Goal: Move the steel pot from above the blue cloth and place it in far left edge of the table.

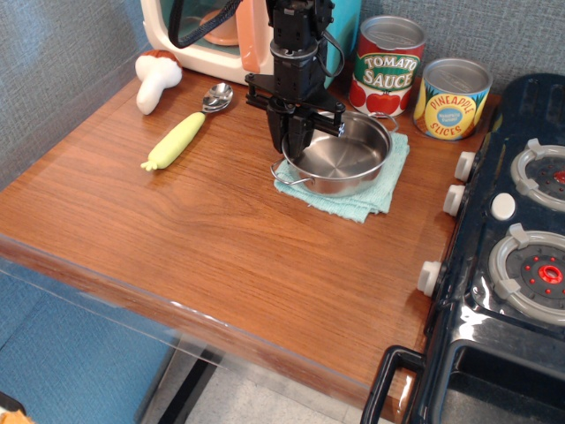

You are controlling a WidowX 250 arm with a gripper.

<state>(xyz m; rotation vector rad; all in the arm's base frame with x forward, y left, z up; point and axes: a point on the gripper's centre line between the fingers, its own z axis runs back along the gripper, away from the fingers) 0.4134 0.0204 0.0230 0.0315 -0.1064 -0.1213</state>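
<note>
The steel pot (344, 155) sits on the blue cloth (371, 200) at the back right of the table (221, 247). It is empty, with one wire handle pointing front left. My gripper (292, 147) hangs straight down over the pot's left rim. Its fingers are drawn together on that rim, one inside the pot and one outside. The pot still rests on the cloth, which shows along the front and right sides.
A tomato sauce can (387, 66) and a pineapple can (452, 99) stand behind the pot. A black toy stove (512, 265) fills the right side. A spoon with a yellow-green handle, a toy mushroom (157, 79) and a toy oven (199, 40) lie at the back left.
</note>
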